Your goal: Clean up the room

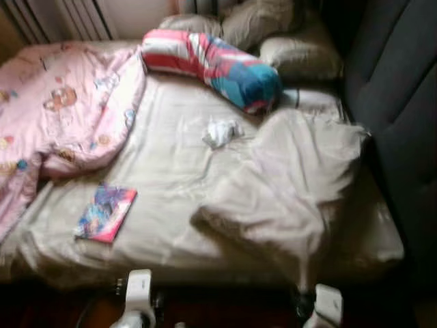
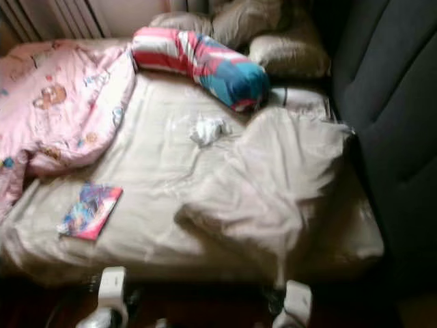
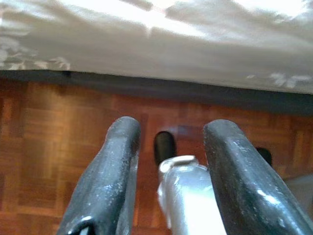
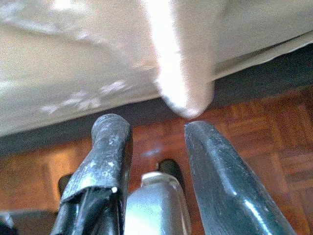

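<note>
- Looking down on an unmade bed with a beige sheet (image 1: 171, 171), its long side nearest the camera.
- A pink patterned quilt (image 1: 61, 109) is heaped over the bed's left side, spilling down over the left edge.
- A long bolster pillow in red, white and blue stripes (image 1: 212, 63) lies slanted across the far side, its blue end pointing right.
- Behind it, grey-beige pillows (image 1: 300, 58) are stacked at the far side of the bed.
- A small crumpled white wad, paper or cloth, I cannot tell which (image 1: 220, 132), sits mid-mattress, just below the bolster's blue end.
- A thin colourful book with a pink cover (image 1: 106, 212) lies flat near the front left corner, just beside the quilt's lower fold.
- A rumpled beige blanket (image 1: 293, 184) bunches over the right half, one corner drooping off the near edge.
- A dark grey upholstered panel (image 1: 396, 102) rises along the right side.
- Left gripper (image 3: 171, 142) hangs low at the bed's near side over reddish wood parquet floor (image 3: 49, 147), black fingers (image 3: 115, 166) spread apart, nothing between them.
- Right gripper (image 4: 154, 132) hangs low too, just under the drooping blanket corner, fingers (image 4: 110, 147) parted and empty.
</note>
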{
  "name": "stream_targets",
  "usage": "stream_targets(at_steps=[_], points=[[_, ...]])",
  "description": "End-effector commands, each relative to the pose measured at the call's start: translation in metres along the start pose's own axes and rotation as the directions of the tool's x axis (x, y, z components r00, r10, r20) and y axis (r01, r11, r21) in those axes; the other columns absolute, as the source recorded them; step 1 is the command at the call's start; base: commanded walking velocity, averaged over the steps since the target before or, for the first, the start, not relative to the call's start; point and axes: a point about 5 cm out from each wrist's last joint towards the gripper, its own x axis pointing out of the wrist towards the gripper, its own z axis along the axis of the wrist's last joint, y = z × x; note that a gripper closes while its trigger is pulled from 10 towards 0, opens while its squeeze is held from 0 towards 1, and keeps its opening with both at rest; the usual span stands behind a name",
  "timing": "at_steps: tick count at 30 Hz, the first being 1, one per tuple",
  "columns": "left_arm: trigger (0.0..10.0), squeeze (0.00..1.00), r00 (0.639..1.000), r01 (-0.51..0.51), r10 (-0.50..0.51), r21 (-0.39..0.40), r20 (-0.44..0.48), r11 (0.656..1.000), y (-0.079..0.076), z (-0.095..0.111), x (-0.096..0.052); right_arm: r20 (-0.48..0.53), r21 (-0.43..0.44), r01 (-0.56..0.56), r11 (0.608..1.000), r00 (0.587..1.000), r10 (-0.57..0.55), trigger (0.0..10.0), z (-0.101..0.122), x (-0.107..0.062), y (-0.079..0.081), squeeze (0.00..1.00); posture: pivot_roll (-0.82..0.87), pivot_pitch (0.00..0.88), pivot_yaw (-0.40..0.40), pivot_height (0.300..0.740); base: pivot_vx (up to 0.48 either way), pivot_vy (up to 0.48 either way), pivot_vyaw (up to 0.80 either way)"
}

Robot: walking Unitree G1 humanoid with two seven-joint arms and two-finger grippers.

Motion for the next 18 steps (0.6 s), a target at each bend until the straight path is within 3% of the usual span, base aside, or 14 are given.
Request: stream_targets(at_steps=[1,4,7,8,11,18], points=[[10.0,0.00,0.999,-0.010,0.009,-0.005,-0.033,1.000,0.003,-0.011,-0.003,0.040,0.025,0.028,0.999,0.999,-0.029,10.0,-0.001,-0.003,-0.005,0.00,-0.05,0.174,0.021,0.740,0.000,0.000,0.00],[10.0,0.00,1.000,-0.004,0.004,-0.012,-0.016,1.000,0.003,-0.008,-0.003,0.071,0.045,0.037,0.998,0.997,-0.040,10.0,0.001,-0.004,-0.006,0.00,-0.05,0.177,0.021,0.740,0.000,0.000,0.00],[10.0,0.00,0.999,0.012,-0.011,-0.028,0.038,1.000,0.001,0.003,0.000,0.326,0.019,0.018,1.000,0.945,-0.023,10.0,0.108,0.025,0.007,0.00,-0.06,0.180,0.019,0.740,0.000,0.000,0.00],[10.0,0.00,0.999,0.016,-0.014,-0.030,0.051,0.999,0.000,0.006,0.000,0.367,0.015,0.009,1.000,0.930,-0.014,10.0,0.128,0.028,0.010,0.00,-0.06,0.183,0.019,0.740,0.000,0.000,0.00],[10.0,0.00,0.996,0.019,-0.016,-0.034,0.093,0.999,-0.001,0.015,0.002,0.406,0.007,-0.021,1.000,0.914,0.016,10.0,0.138,0.027,0.014,0.00,-0.06,0.185,0.018,0.740,0.000,0.000,0.00],[10.0,0.00,0.990,0.030,-0.025,-0.031,0.141,0.999,-0.004,0.027,0.004,0.379,0.000,-0.048,0.999,0.924,0.045,10.0,0.128,0.027,0.020,0.00,-0.06,0.194,0.019,0.740,0.216,0.000,0.00]])
